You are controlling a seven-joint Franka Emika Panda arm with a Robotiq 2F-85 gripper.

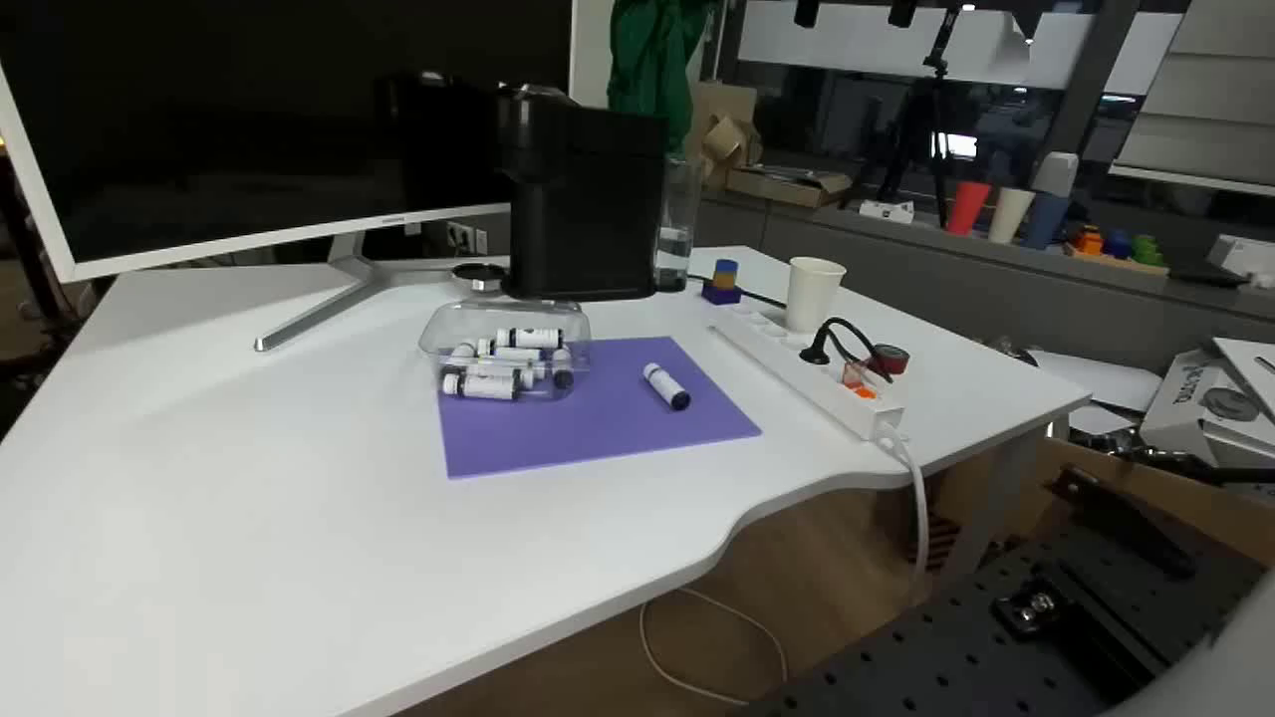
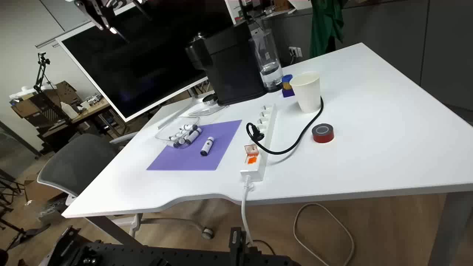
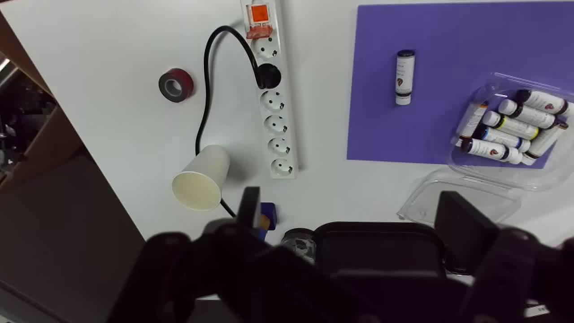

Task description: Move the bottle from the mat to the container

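The bottle, a small white vial with a dark end, lies alone on the purple mat; the bottle shows in both exterior views point(image 1: 665, 386) point(image 2: 207, 146) and in the wrist view point(image 3: 405, 77). The mat point(image 1: 608, 438) point(image 2: 184, 161) point(image 3: 381, 134) lies flat on the desk. The container point(image 1: 433, 334) point(image 3: 457, 163) is a clear plastic tray with its lid open, overlapping the mat's edge and holding several similar vials. It also shows in an exterior view point(image 2: 159, 137). My gripper point(image 3: 353, 204) is open and empty, high above the desk, apart from the bottle. It shows at the top of an exterior view point(image 2: 135, 27).
A tall black coffee machine point(image 1: 608, 199) point(image 3: 381, 246) with a water tank stands behind the mat. A power strip point(image 1: 787, 363) with a black cable, a paper cup point(image 2: 306, 92) and red tape point(image 3: 176, 85) lie beside the mat. A large monitor point(image 1: 249, 119) stands at the back.
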